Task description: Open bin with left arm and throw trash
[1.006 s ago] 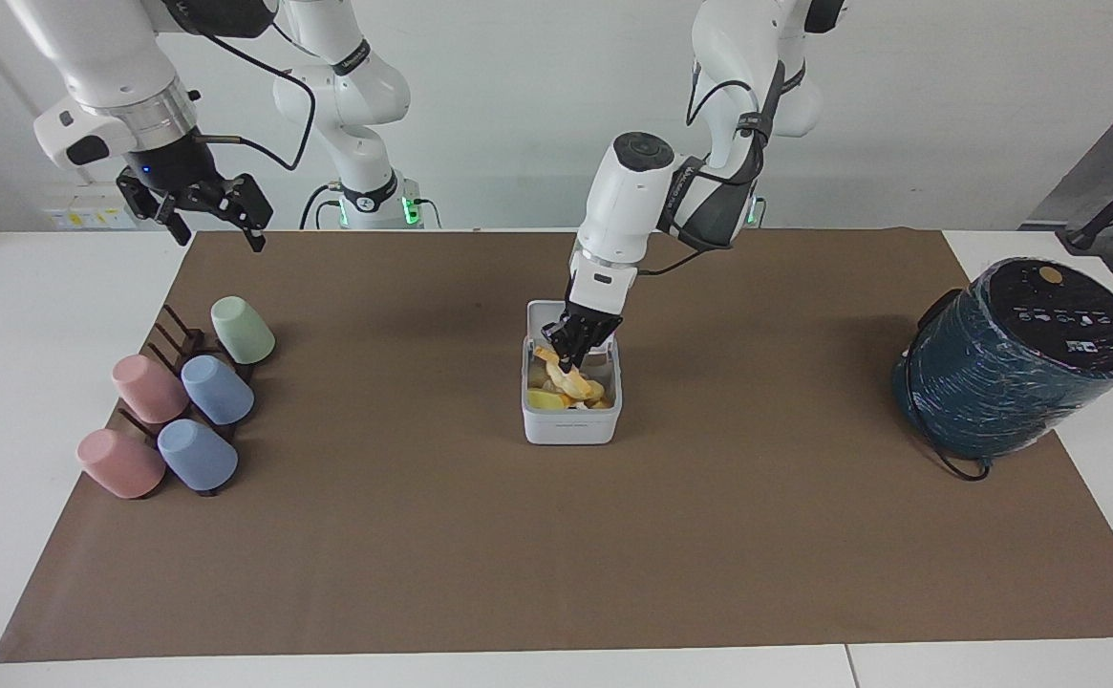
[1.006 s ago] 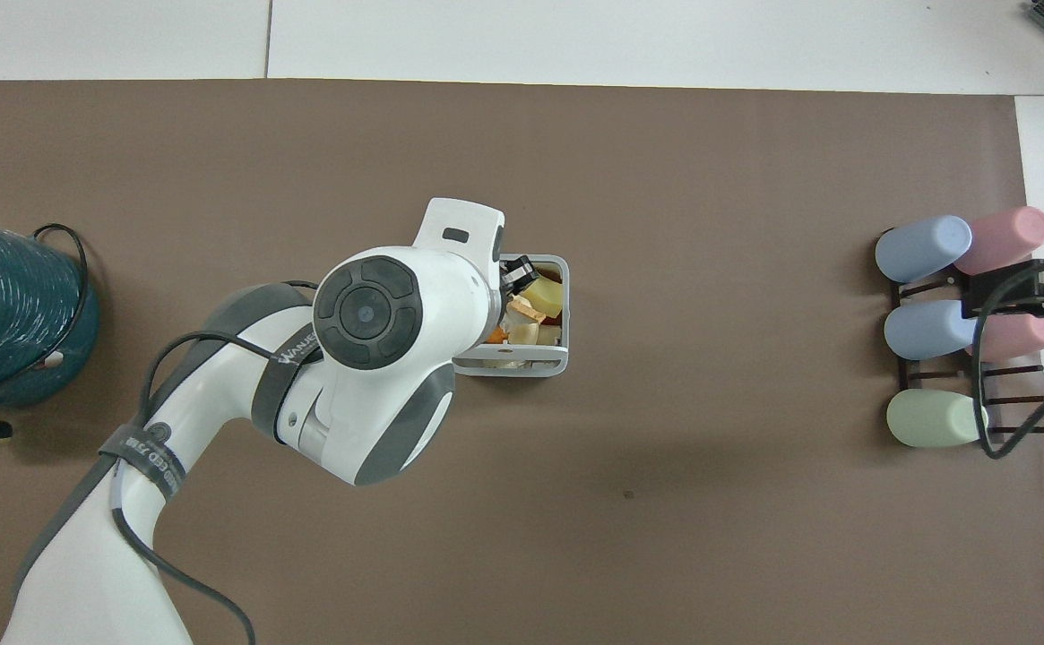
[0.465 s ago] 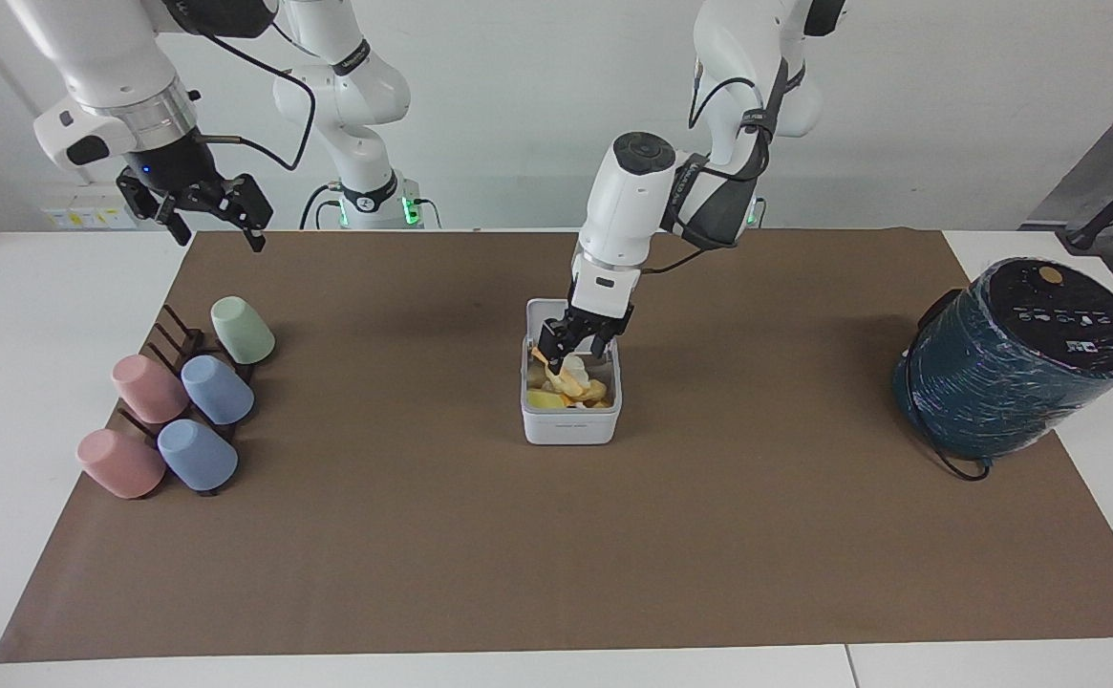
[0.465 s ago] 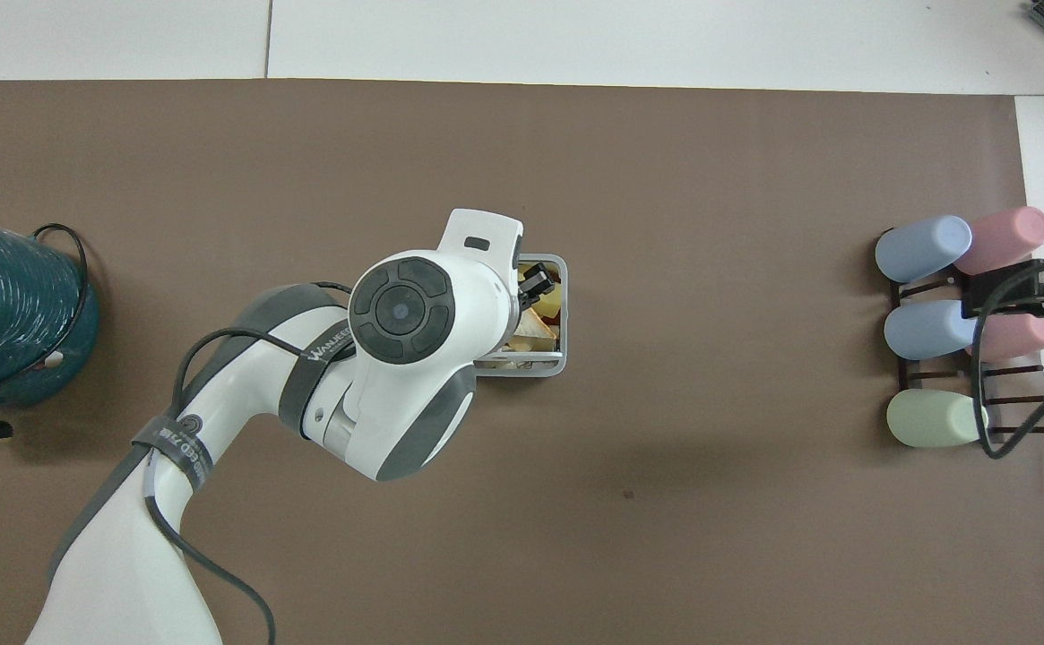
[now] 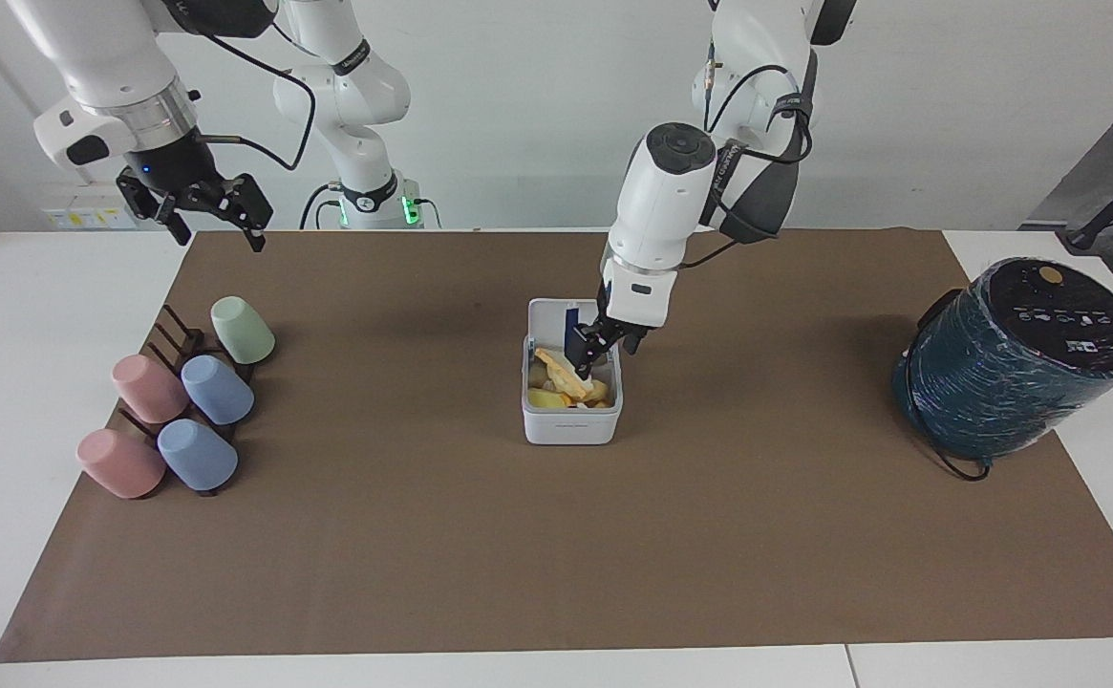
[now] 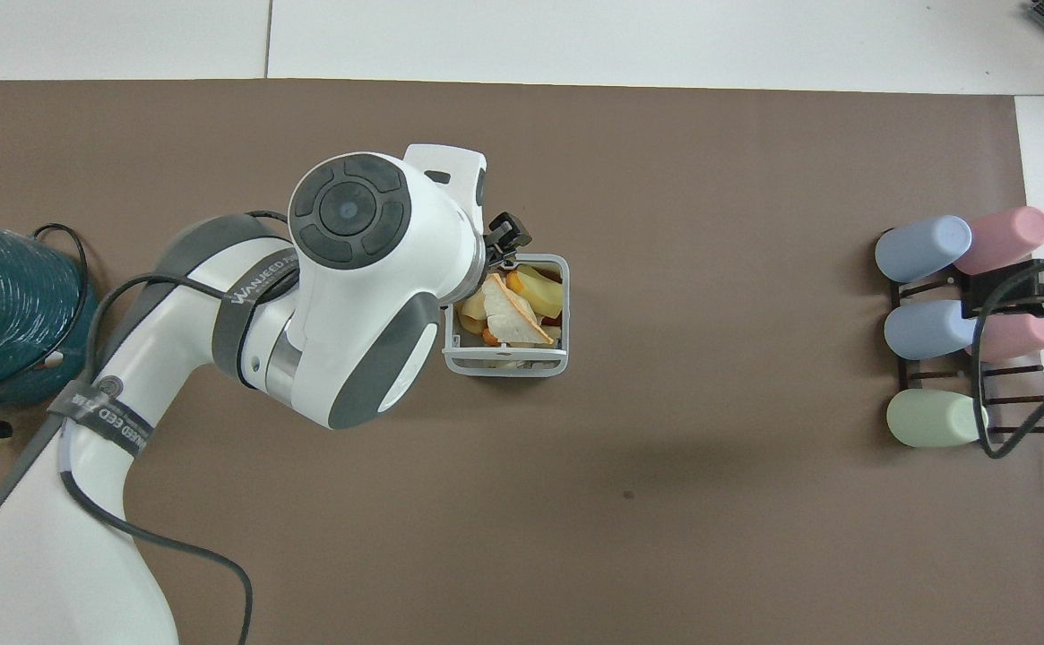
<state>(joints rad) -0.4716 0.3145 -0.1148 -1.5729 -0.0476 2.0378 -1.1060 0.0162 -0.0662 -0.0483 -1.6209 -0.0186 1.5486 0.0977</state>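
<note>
A: Where's the bin (image 5: 571,413)?

B: Around the middle of the brown mat (image 5: 556,535) that covers most of the counter (image 5: 21,315), about level with both long edges. Its lid (image 5: 548,323) stands up at the edge nearer the robots, with a blue strip showing on it.

A: And the trash (image 5: 564,380)?

B: In the bin. From overhead you see a yellow wedge (image 6: 541,291), a cream triangular slice (image 6: 511,315) lying across the heap, and some orange bits under it.

A: What's the left gripper (image 5: 599,350) doing?

B: It hangs over the bin's edge toward the left arm's end of the counter, pointing down, tips just above the scraps. The jaws are released and nothing is in them. I can't tell if a tip touches the top scrap.

A: And the right gripper (image 5: 201,203)?

B: That arm waits, up in the air over the cup rack, around the middle of the mat's short edge at the right arm's end. Its jaws are spread wide and empty.

A: Anything else on the counter?

B: A dark rack (image 5: 174,354) with five cups lying in it near the right arm's end: one green (image 5: 242,330), two pink (image 5: 149,388), two blue (image 5: 217,389). At the left arm's end sits a dark teal cylinder (image 5: 1015,358) with a black top, tilted, half on the mat's edge, a black cable (image 5: 957,466) beside it.
</note>
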